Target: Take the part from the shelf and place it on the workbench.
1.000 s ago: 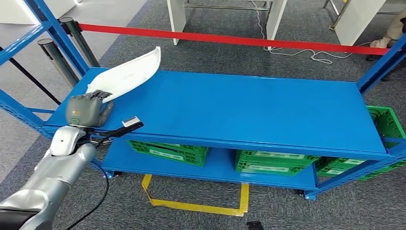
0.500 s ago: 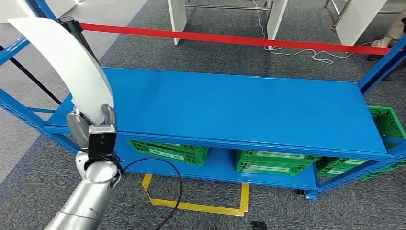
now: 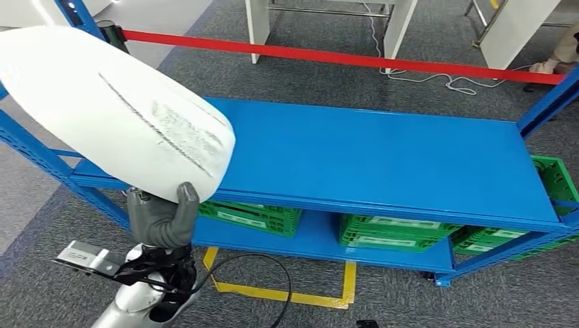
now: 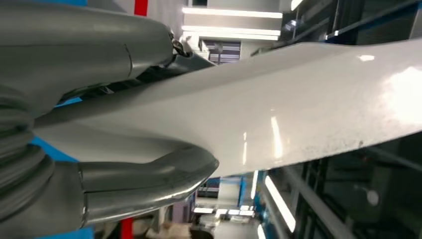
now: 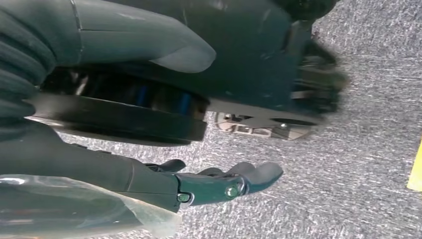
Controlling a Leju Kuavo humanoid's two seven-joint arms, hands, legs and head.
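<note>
far left in the head view: white part (image 3: 116, 109), broad and curved, lifted clear above the left end of the blue shelf (image 3: 382, 154), tilted, its lower edge pinched by the left hand (image 3: 162, 217) just in front of the shelf's front lip. thumb up against the near face of the part, fingers behind it. grey scuffed streaks across the part's near face. from the left wrist view, same grasp up close: left hand (image 4: 74, 119) clamped on the glossy white part (image 4: 278, 114), thumb under, fingers over. further right, bare blue top deck of the shelf, green crates (image 3: 246, 215) on the lower deck beneath it, yellow floor marking (image 3: 283, 294) on grey carpet in front. behind the shelf, red barrier tape (image 3: 355, 58) stretched across. right wrist view: right hand (image 5: 149, 164) hanging over grey carpet, fingers stretched out and apart, grasping nothing.
</note>
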